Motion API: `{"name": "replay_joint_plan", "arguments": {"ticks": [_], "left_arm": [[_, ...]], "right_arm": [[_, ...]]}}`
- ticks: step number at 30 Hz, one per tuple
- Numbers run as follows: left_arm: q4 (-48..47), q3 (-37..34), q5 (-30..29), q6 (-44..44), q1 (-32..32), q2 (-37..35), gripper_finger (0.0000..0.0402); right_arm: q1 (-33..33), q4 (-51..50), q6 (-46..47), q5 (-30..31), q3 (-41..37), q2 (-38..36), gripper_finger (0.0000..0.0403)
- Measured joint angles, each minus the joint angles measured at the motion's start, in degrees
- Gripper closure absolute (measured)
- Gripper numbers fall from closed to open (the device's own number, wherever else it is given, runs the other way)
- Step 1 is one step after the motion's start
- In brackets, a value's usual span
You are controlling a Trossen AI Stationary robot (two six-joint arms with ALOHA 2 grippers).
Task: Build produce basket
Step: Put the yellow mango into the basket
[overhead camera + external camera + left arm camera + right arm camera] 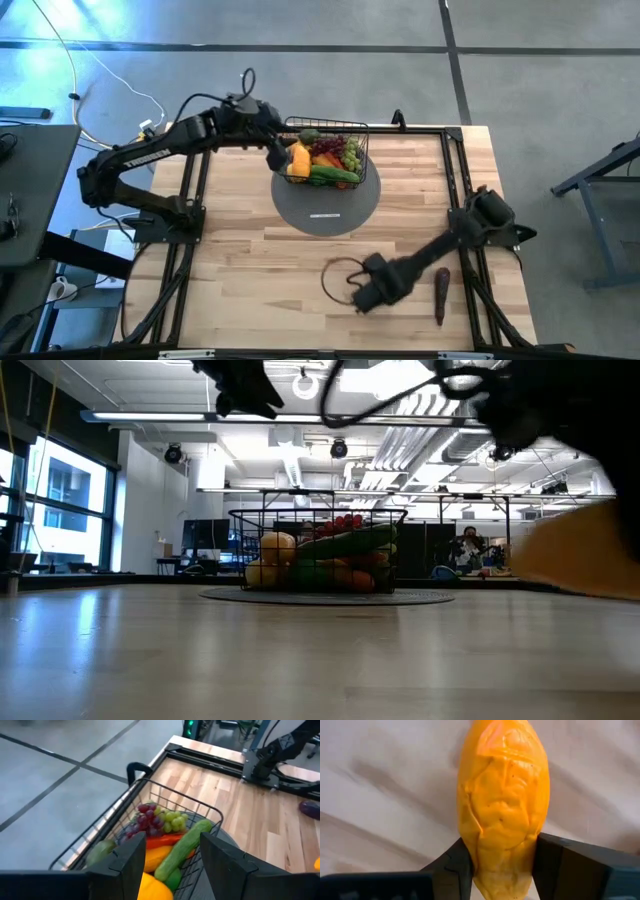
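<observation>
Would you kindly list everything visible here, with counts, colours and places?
Black wire-mesh basket: one, on the mat, full of mixed produce.
Grey round mat: one, table centre.
Green cucumber: one, in basket.
Red and green grapes: one mixed cluster, in basket.
Dark purple eggplant: one, table near right arm.
Orange mango: one, between right pincer's fingers.
Left pincer: open, over basket.
Right pincer: closed on mango.
</observation>
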Motion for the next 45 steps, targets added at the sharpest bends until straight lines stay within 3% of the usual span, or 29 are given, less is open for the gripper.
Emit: {"name": "replay_joint_plan", "arguments": {"ticks": [8,18,27,37,45], "left_arm": [[-5.22,0.00,1.01,-1.52,3.53,-2.84,0.0227],[-11.41,-0.02,0.47,-1.53,9.06,-2.87,0.0227],[-11.27,-0.02,0.46,-1.51,14.25,-2.87,0.0227],[-11.26,-0.02,0.63,-1.49,15.48,-2.87,0.0227],[-11.15,-0.04,0.48,-0.50,15.48,-2.87,0.0227]], "right_arm": [[-10.84,3.55,-17.45,5.49,0.00,-4.32,0.0282],[-23.76,16.53,-38.16,4.03,1.55,-5.16,0.0284],[-33.21,19.81,-51.58,4.01,8.96,-5.18,0.0284],[-41.49,31.24,-58.82,4.10,11.39,-5.16,0.0285],[-46.91,37.74,-58.18,10.10,11.38,-5.06,0.0285]]}}
